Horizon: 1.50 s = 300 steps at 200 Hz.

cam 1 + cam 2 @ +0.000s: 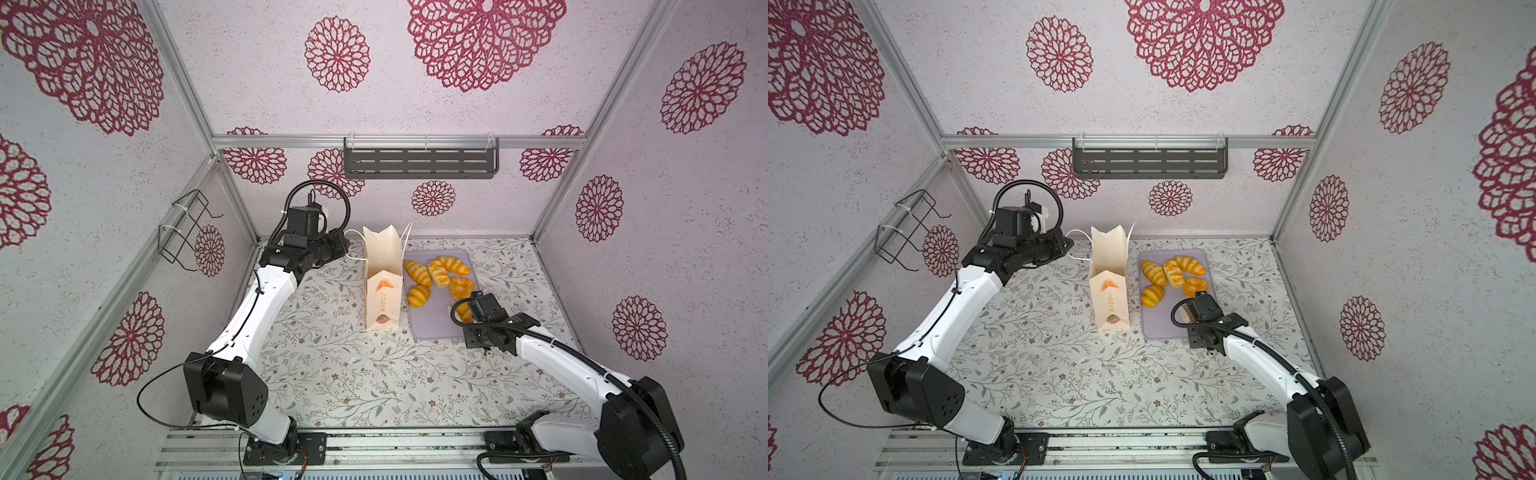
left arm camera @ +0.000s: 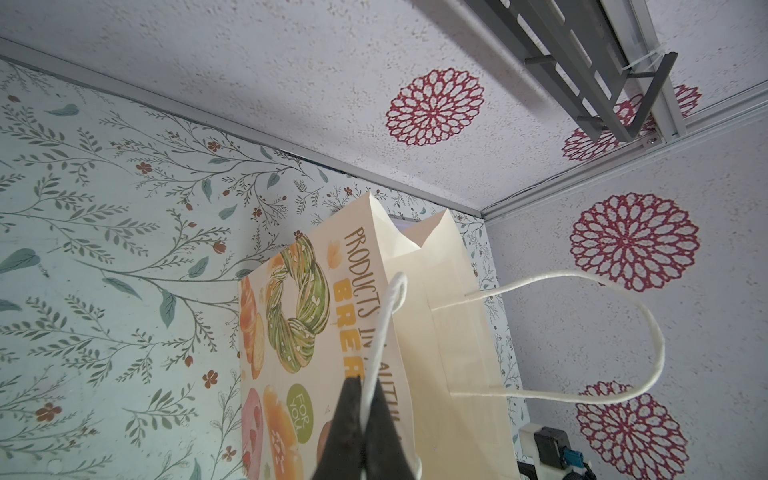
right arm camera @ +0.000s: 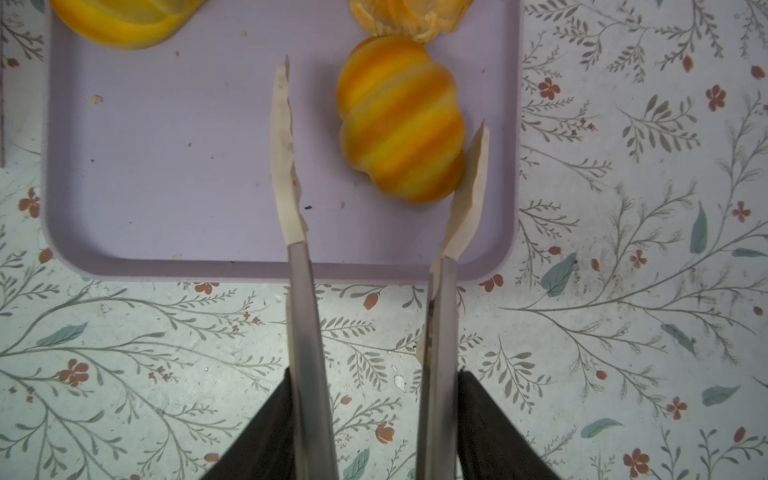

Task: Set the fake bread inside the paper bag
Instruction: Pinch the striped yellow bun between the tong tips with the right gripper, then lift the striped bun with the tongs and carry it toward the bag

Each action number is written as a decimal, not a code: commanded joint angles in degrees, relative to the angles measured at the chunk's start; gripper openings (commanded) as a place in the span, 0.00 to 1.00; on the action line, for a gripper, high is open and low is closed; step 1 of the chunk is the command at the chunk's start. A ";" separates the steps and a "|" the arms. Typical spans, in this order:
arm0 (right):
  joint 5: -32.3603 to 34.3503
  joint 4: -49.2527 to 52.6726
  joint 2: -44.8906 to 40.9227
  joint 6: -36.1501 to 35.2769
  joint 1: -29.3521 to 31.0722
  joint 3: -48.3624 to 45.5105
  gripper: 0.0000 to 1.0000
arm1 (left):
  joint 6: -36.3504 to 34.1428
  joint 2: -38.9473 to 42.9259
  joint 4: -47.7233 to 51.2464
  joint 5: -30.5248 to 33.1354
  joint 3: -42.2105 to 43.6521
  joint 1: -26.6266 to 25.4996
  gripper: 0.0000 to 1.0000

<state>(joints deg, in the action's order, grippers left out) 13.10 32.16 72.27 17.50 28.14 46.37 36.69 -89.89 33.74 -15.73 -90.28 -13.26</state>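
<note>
Paper bag (image 1: 384, 291) upright beside lilac tray (image 1: 432, 324); breads (image 1: 438, 272) on tray.

The paper bag (image 1: 384, 291) is matt cream paper with twisted white cord handles (image 2: 386, 320). The fake bread (image 1: 439, 272) looks like glossy, smooth plastic. The tray (image 3: 166, 166) is smooth, matt lilac plastic, speckled with crumbs. The bench (image 1: 353, 374) has a flat, matt printed covering. The walls (image 1: 498, 208) are rough and grainy; the shelf (image 1: 419, 164) is dull dark metal, the frame (image 1: 291, 141) pale brushed metal
</note>
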 commanded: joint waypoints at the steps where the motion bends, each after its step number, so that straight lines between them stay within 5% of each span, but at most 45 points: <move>1: -1.01 -1.84 0.30 -0.40 -0.54 0.50 0.53 | -0.43 0.98 -0.69 0.37 0.48 -0.17 0.00; 116: -5.44 -1.34 -1.19 2.72 -0.55 1.33 0.23 | 0.14 0.68 -1.19 0.09 0.85 -0.28 0.00; 300: -8.41 -10.71 -17.23 14.55 -0.57 -6.07 0.06 | -1.31 2.70 -0.86 2.83 1.03 -0.28 0.00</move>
<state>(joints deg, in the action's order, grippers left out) 4.01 28.27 56.80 28.84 27.62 40.75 36.62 -89.49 33.71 -14.22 -89.82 -13.26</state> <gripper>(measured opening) 0.262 0.047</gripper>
